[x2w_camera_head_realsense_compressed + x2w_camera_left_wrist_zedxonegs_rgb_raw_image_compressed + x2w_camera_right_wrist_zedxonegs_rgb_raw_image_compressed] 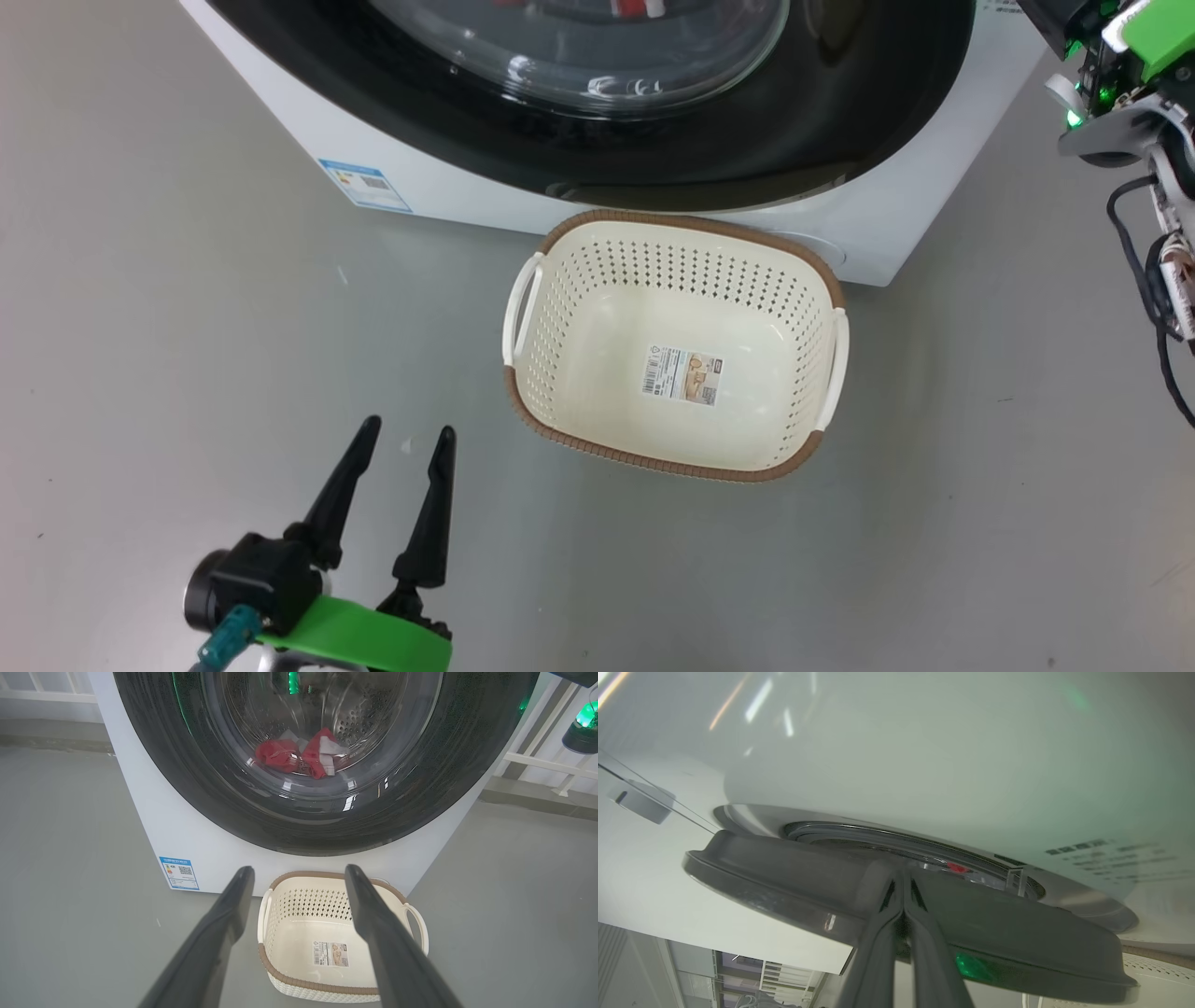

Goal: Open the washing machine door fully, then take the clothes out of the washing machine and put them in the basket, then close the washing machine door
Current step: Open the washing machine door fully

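**A:** Right end effector (903,879), fingers pinched together and holding nothing, tips set against the dark edge of the washing machine door (784,868). What could fail here?

**B:** A slip, by my judgement. The rim is glossy and curved, so closed fingers working at it could skate off. Whether the door is latched or barely cracked, I cannot tell.

**A:** And the clothes (303,758)?

**B:** Red and white, heaped in the drum behind the glass. The basket (569,364) stands empty on the floor (187,280), tight against the washing machine (448,187), beneath the door's lower rim.

**A:** Room to move?

**B:** Open floor on both sides. Left end effector (409,427), spread wide and empty, hovers left of the basket, apart from it. A swinging door may pass close over the basket's far rim.
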